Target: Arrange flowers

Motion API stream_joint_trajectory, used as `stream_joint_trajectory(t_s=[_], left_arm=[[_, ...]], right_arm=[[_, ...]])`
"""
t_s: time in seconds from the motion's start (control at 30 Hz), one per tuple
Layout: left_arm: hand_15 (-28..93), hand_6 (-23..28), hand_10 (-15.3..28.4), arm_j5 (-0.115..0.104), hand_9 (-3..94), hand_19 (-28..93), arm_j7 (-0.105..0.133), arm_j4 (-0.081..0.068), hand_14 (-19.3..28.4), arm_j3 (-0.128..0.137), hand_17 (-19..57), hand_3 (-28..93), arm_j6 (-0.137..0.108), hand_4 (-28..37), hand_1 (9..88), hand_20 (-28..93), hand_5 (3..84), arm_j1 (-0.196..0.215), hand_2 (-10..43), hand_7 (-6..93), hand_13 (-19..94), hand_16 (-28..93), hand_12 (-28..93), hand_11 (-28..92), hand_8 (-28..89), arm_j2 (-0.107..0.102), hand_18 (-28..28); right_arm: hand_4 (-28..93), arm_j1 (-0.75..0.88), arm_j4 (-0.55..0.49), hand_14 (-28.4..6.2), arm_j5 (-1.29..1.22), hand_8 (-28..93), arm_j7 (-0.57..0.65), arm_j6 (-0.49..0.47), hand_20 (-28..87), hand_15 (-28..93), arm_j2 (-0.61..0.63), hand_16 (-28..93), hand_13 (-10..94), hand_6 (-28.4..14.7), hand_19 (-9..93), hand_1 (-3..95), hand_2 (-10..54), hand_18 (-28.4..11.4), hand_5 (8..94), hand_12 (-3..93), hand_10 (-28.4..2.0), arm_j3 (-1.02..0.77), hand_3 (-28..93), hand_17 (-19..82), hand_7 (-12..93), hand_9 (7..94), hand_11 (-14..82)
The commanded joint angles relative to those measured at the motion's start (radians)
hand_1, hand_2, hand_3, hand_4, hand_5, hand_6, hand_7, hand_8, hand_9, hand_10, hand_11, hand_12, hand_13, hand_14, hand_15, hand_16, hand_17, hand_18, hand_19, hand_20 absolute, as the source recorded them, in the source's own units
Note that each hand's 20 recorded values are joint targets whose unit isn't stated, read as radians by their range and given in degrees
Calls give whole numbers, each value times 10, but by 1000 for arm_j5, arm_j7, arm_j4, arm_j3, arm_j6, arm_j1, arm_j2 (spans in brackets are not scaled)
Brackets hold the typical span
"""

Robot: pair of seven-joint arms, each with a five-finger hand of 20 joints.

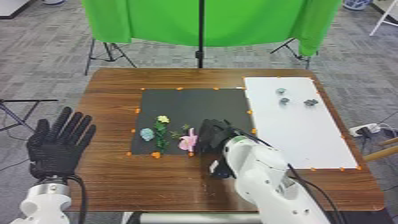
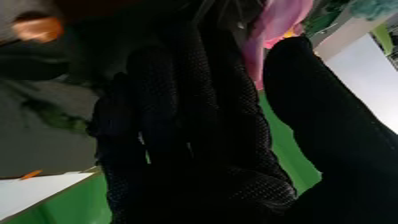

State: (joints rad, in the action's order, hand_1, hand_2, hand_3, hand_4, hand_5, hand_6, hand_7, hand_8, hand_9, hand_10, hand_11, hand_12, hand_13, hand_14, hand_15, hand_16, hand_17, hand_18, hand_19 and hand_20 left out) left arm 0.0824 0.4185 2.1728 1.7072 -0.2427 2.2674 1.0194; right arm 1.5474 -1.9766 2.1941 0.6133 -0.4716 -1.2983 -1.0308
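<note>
Looks like the pick-up step now, my right hand (image 1: 210, 136) partly curled beside the pink flower (image 1: 188, 140) on the black mat (image 1: 184, 102), and next (gently does it) I should close around its stem.

One yellow flower (image 1: 163, 119), one pink flower (image 1: 188, 142), one bluish flower (image 1: 147, 134), three small clumps (image 1: 311, 102)

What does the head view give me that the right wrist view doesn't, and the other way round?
Head view: the left hand, open; the yellow flower; three small grey-green pieces on the white sheet; the black pole.
Right wrist view: the weave of the right hand's glove up close, and its thumb right beside the pink flower.
Both: right hand, pink flower, green cloth.
</note>
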Motion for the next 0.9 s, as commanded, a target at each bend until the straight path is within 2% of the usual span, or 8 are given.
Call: stream_joint_trajectory(t_s=[0.03, 0.37, 0.9], left_arm=[[196, 81, 138, -4, 381, 336, -19, -3, 133, -6, -46, 755, -6, -283, 240, 143, 428, 6, 102, 87, 323, -16, 102, 156, -80, -1, 143], [194, 83, 141, -4, 376, 331, -24, -3, 133, -6, -45, 757, -9, -283, 240, 144, 428, 6, 101, 83, 317, -18, 99, 155, -80, -3, 142], [199, 82, 137, -3, 376, 333, -14, 0, 128, 4, -44, 752, 1, -283, 242, 148, 426, 12, 105, 88, 321, -18, 99, 162, -80, 3, 142]], right_arm=[[-207, 5, 23, -188, -6, -104, 28, -17, 517, 719, -40, 280, 518, -51, 828, 374, -23, -237, 674, 189, -185, 30, 813, 254, 123, 704, 204], [-208, 11, 12, -187, -11, -102, 37, -3, 512, 715, -58, 276, 527, -53, 833, 369, -24, -239, 667, 189, -184, 29, 809, 263, 118, 706, 202], [-206, 12, -84, -187, -13, -101, 85, 181, 493, 711, 6, 271, 546, -62, 853, 362, -31, -244, 650, 182, -190, -128, 807, 283, 106, 695, 189]])
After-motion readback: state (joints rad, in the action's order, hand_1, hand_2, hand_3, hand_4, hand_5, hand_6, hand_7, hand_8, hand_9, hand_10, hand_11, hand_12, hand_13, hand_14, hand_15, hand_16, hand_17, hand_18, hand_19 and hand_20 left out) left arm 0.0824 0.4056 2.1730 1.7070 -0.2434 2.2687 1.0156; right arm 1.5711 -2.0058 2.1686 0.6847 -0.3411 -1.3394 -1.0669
